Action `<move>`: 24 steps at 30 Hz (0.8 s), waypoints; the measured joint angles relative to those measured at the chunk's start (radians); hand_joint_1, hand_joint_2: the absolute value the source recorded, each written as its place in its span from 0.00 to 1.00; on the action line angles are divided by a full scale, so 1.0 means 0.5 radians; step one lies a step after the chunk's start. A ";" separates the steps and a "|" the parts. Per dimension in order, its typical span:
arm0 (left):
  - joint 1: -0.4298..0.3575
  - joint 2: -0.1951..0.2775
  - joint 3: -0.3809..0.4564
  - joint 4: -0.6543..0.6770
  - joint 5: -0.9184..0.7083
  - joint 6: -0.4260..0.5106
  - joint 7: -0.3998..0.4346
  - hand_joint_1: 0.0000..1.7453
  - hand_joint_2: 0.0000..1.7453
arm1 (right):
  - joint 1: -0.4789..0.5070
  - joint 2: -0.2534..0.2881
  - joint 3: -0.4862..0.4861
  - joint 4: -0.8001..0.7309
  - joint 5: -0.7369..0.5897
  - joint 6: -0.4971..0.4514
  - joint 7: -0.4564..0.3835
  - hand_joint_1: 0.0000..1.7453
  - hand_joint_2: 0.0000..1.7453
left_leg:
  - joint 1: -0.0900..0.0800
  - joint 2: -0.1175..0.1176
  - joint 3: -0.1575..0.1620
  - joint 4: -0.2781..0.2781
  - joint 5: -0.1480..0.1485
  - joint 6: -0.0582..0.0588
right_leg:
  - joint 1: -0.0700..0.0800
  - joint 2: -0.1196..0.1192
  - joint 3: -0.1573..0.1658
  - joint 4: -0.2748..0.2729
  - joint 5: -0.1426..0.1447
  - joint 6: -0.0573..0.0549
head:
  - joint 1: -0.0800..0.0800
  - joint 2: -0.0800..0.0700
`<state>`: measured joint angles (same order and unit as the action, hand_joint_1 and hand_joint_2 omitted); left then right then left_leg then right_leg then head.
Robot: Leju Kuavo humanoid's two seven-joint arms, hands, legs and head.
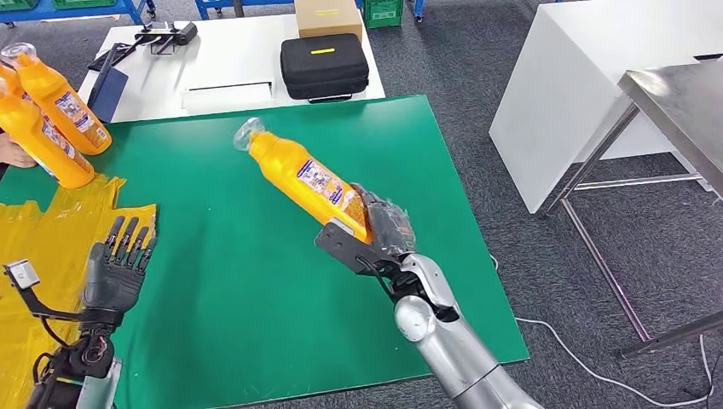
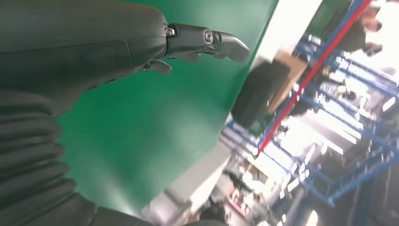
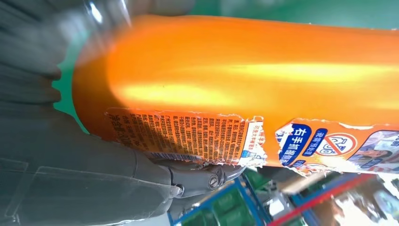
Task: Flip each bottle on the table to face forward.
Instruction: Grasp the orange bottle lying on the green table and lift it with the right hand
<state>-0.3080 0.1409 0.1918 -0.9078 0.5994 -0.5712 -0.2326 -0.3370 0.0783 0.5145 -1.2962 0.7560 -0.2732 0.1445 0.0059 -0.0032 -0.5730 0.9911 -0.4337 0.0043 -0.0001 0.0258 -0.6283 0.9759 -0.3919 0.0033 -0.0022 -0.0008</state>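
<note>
Mid-flip, I'd say: the right hand (image 1: 388, 232) grips the orange bottle (image 1: 309, 179) by its base, lifted tilted over the middle of the green table (image 1: 256, 298). Left hand (image 1: 115, 266) moves near the left edge, fingers spread, holding nothing. Three more bottles (image 1: 47, 111) wait at the far-left corner, so plenty's left.

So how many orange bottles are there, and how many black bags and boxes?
Orange bottles: 4, one held by the right hand, three at the table's far left edge.
Black case: 1
Cardboard box: 1
Total: 6
</note>
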 joint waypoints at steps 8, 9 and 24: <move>-0.088 -0.057 -0.277 0.000 0.148 -0.060 0.084 0.00 1.00 | -0.176 0.105 -0.024 0.132 -0.029 0.003 -0.047 1.00 1.00 | 0.000 0.000 -0.001 0.000 0.002 0.000 | 0.000 0.000 0.000 0.001 0.000 0.000 | 0.000 0.000; -0.103 -0.068 -0.312 0.000 0.161 -0.063 0.094 0.00 1.00 | -0.216 0.129 -0.024 0.178 -0.028 0.003 -0.048 1.00 1.00 | 0.001 0.000 -0.001 0.000 0.002 0.000 | 0.000 0.000 0.000 0.001 0.001 0.000 | 0.000 0.000; -0.325 -0.145 -0.577 0.069 0.267 -0.115 0.135 0.00 1.00 | -0.527 0.429 0.058 0.725 -0.016 0.093 -0.016 1.00 1.00 | 0.001 -0.001 -0.003 0.000 0.003 0.000 | 0.000 -0.002 -0.002 0.001 0.001 0.000 | 0.000 0.000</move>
<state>-0.4705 0.0685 -0.0966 -0.8733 0.7331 -0.6286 -0.1653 -0.6005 0.2928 0.5435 -0.9338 0.7479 -0.2269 0.1365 0.0062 -0.0034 -0.5747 0.9911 -0.4323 0.0045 0.0001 0.0250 -0.6294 0.9766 -0.3916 0.0033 -0.0023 -0.0008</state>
